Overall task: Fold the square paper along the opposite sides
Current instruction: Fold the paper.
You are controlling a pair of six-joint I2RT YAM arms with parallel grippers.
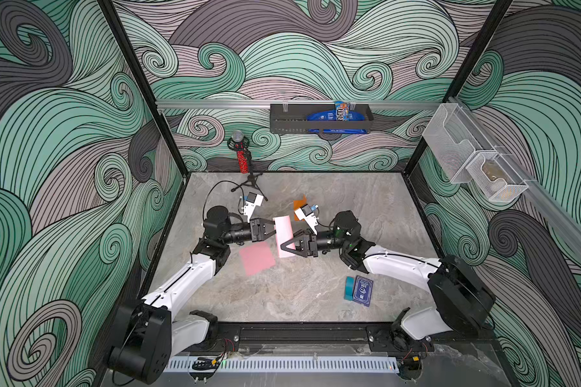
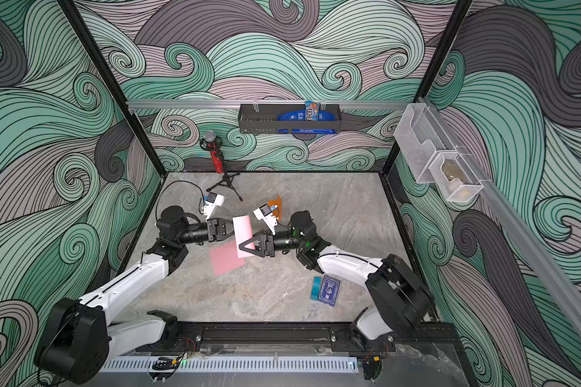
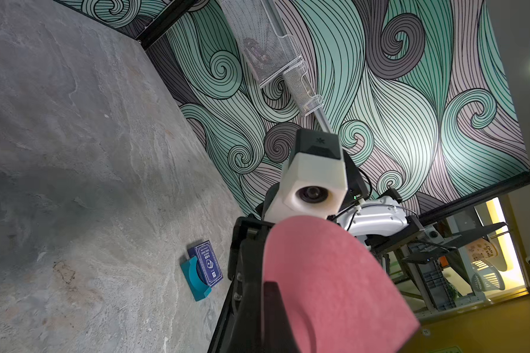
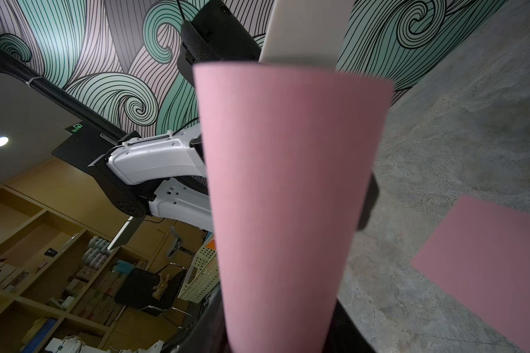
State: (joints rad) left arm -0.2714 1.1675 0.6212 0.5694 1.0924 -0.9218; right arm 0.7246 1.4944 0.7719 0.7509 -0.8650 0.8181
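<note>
While both arms reach in from my side towards the middle of the table, the nearest loose things are a dark blue card box and a teal holder touching its left edge, lying in front of the right arm. The box's print is too small for me to read.

Further in, a second pink sheet lies flat on the table, just in front of the left gripper. That gripper is clamped on the left edge of the square paper, the paler pink sheet held bowed between the two arms. The right gripper comes in from the opposite side, its fingers lying over the paper's nearer right part. I cannot tell whether they have closed on it. In the right wrist view the paper fills the middle and hides those fingers. I also cannot tell whether its near edge touches the table.

Behind the paper an orange sheet is half covered by the right wrist camera. Beyond it a red-handled microphone stands on a small tripod by the back wall. A black basket hangs on the rear rail, holding blue packets, and one shows what looks like "m&m" lettering. Mesh bins hang on the right wall.
</note>
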